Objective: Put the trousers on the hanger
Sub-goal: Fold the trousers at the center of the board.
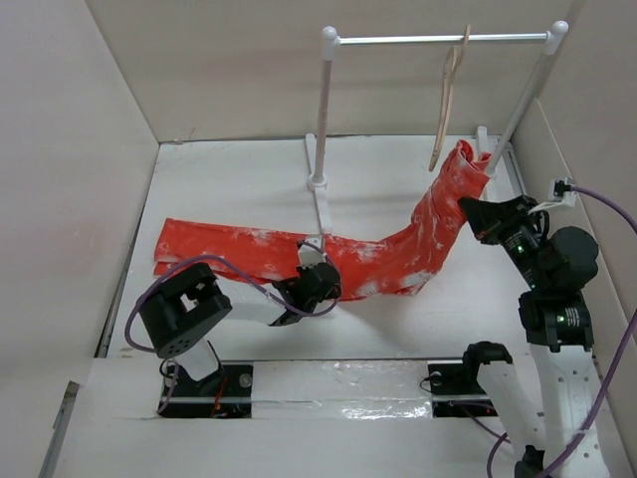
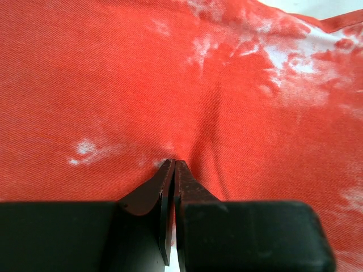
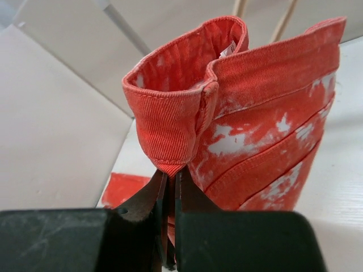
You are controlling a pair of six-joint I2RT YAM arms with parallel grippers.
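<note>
The orange-red trousers (image 1: 249, 249) with white splotches lie across the table from the left, and their right end is lifted upright. My right gripper (image 1: 468, 205) is shut on that raised waist end, holding it just below and right of the hanger (image 1: 448, 100). The thin beige hanger hangs on the rack's bar. In the right wrist view the gripper (image 3: 172, 173) pinches the folded waistband (image 3: 255, 130), with the hanger's beige arms (image 3: 283, 17) behind. My left gripper (image 1: 320, 284) rests on the trousers' middle. In the left wrist view its tips (image 2: 174, 164) are shut, pinching the cloth (image 2: 227, 85) into a crease.
A white tube rack (image 1: 322, 110) with a metal crossbar (image 1: 398, 40) stands at the back, its foot (image 1: 320, 214) beside the trousers. White walls enclose the table on the left, back and right. A purple cable (image 1: 607, 209) runs to the right arm.
</note>
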